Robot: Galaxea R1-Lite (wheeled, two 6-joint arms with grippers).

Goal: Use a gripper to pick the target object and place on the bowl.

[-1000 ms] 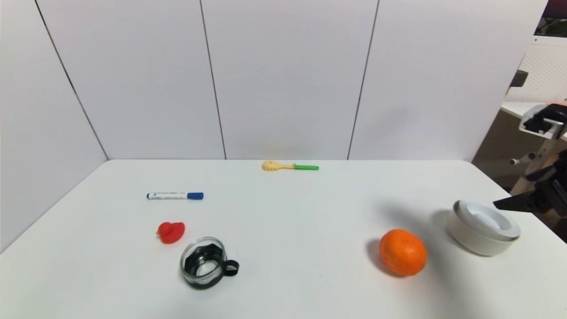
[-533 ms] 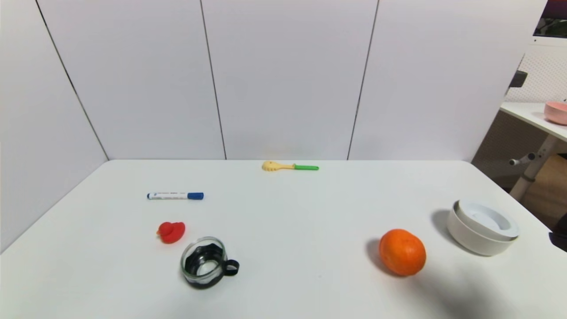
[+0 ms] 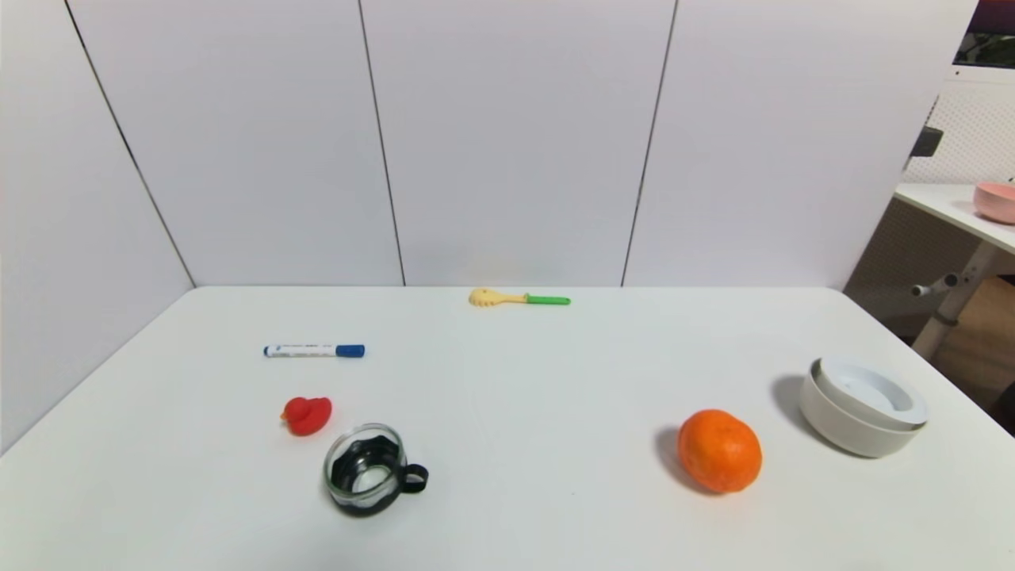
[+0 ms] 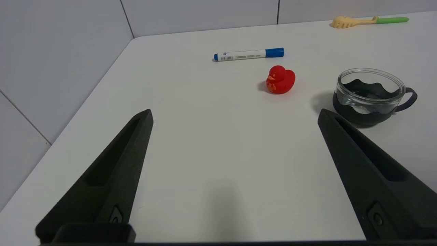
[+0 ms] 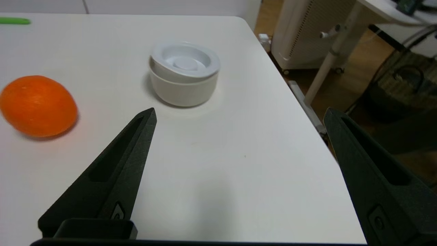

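Note:
The white disc [image 3: 871,392] lies on top of the off-white bowl [image 3: 840,422] at the table's right edge. Both also show in the right wrist view, the disc [image 5: 186,62] seated on the bowl [image 5: 184,89]. My right gripper [image 5: 239,116] is open and empty, over the table near its front right corner, well back from the bowl. My left gripper [image 4: 234,114] is open and empty over the table's front left. Neither gripper shows in the head view.
An orange [image 3: 720,450] sits left of the bowl. A glass cup [image 3: 366,469], red duck [image 3: 306,415], blue marker [image 3: 314,350] and yellow-green scoop [image 3: 517,298] lie on the table. A pink bowl [image 3: 996,200] stands on a side desk.
My right gripper, beside the bowl's right side a second ago, has drawn back out of the head view. The disc stays on the bowl.

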